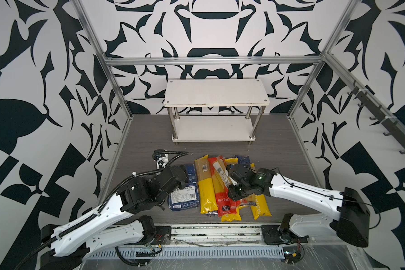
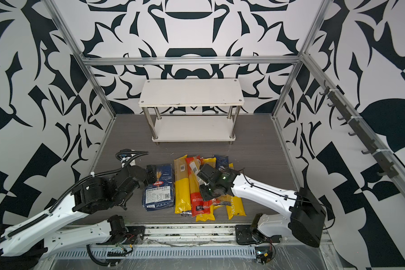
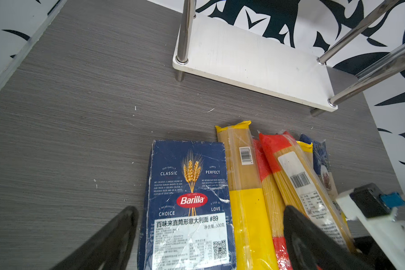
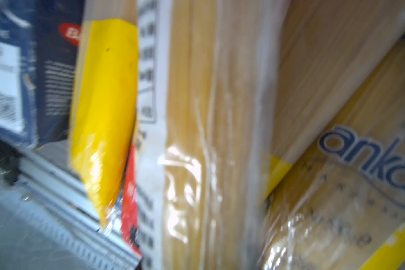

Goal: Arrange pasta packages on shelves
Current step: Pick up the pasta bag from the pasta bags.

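Observation:
The pasta packages lie in a pile at the table's front middle. They include a wide blue Barilla pack (image 1: 185, 194) (image 3: 189, 198), a yellow spaghetti bag (image 1: 205, 184) (image 3: 246, 187) and a red spaghetti bag with a white label (image 1: 218, 167) (image 2: 193, 167) (image 3: 295, 173). Further packs are a yellow bag (image 1: 261, 207) and a blue bag (image 1: 243, 161). My left gripper (image 1: 182, 177) (image 3: 211, 236) stands open over the Barilla pack and the yellow bag. My right gripper (image 1: 229, 178) (image 2: 202, 177) is shut on the red spaghetti bag (image 4: 208, 117), which fills its wrist view and hides the fingers. The shelves (image 1: 216, 93) (image 2: 191, 93) (image 3: 255, 60) stand behind the pile, both boards bare.
Aluminium frame bars (image 1: 211, 61) run behind and beside the shelves. A rail with dark hooks (image 1: 384, 121) lines the right wall. A strip of bare grey table (image 1: 220, 147) separates the pile from the shelves. The arm bases sit on a rail (image 1: 215, 231) at the front edge.

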`<move>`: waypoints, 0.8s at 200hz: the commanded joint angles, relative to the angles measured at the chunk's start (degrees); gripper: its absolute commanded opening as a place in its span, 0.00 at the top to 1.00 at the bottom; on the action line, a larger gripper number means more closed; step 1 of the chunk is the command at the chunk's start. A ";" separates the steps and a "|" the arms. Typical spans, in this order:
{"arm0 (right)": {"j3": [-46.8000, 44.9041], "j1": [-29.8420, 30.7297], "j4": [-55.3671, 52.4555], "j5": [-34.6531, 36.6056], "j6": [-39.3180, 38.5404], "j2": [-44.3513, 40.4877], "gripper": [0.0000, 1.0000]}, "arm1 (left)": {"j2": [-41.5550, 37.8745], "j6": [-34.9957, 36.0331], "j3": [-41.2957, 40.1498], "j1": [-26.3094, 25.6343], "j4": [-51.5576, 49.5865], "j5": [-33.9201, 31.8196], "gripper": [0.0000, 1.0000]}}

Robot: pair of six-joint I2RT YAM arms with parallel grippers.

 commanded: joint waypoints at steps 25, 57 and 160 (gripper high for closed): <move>4.13 -3.95 2.64 -6.04 4.47 -9.31 1.00 | 4.02 1.44 5.46 0.62 -1.34 -1.16 0.01; 9.11 -5.43 -0.43 -6.95 4.44 -10.58 1.00 | 6.71 4.78 9.79 6.83 -0.34 7.10 0.01; 44.26 -6.12 -16.29 0.91 -3.03 -1.65 1.00 | 18.90 17.89 27.88 15.00 -1.49 18.36 0.01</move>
